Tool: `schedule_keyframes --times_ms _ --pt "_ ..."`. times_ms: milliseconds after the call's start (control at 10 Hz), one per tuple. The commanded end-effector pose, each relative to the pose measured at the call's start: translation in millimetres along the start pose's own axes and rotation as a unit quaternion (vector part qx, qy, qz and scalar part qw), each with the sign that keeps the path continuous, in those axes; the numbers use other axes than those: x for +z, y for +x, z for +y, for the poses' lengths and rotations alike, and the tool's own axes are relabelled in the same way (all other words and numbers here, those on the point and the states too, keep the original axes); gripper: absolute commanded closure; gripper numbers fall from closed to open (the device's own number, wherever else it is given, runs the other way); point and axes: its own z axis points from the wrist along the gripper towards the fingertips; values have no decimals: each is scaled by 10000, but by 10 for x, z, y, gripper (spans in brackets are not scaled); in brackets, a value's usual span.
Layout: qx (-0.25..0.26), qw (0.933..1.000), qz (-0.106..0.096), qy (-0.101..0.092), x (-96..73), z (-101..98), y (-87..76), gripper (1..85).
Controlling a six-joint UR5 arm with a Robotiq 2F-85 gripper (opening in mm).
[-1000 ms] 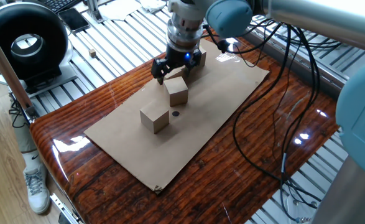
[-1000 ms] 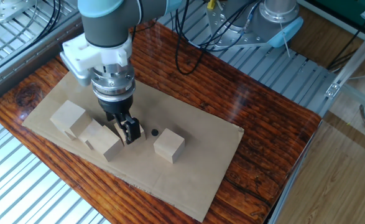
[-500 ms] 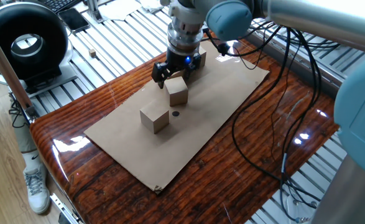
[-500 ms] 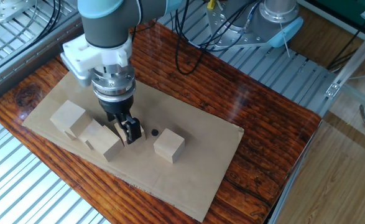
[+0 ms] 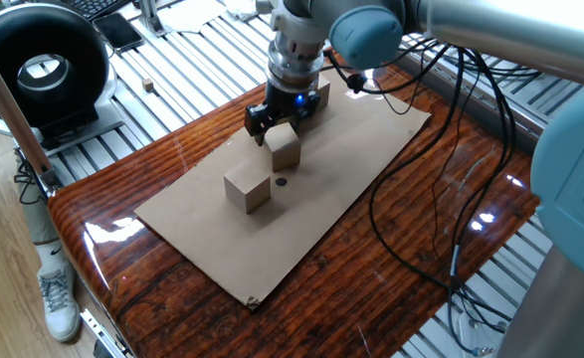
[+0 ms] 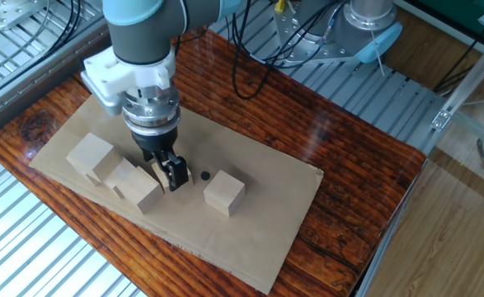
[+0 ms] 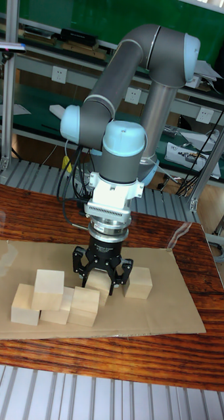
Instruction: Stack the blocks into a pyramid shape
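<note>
Between the claw's [image 7: 102,279] spread fingers, one block [image 7: 98,283].

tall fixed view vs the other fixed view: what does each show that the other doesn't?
Tall fixed view only: the raised block resting on top of lower blocks at the left of the cluster, so stacking has begun, and the whole arm back to its base.

The other fixed view only: the small dark dot on the cardboard sheet beside the lone block.

Both: the gripper low over the cardboard with its fingers around a block beside the cluster, and one block standing apart.
</note>
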Motion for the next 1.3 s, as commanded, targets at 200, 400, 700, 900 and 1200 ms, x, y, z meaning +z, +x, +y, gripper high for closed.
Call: schedule_keyframes --times_ms 200,400,700,900,1200 --pt "142 9998 84 -130 -67 17 18 563" --pt "147 9990 297 -299 -329 13 3 610" --pt "0 9997 180 -141 -466 71 -158 657" --pt "-21 9996 237 -152 -632 180 -220 663" --pt "-260 9990 345 120 -966 67 -314 717"
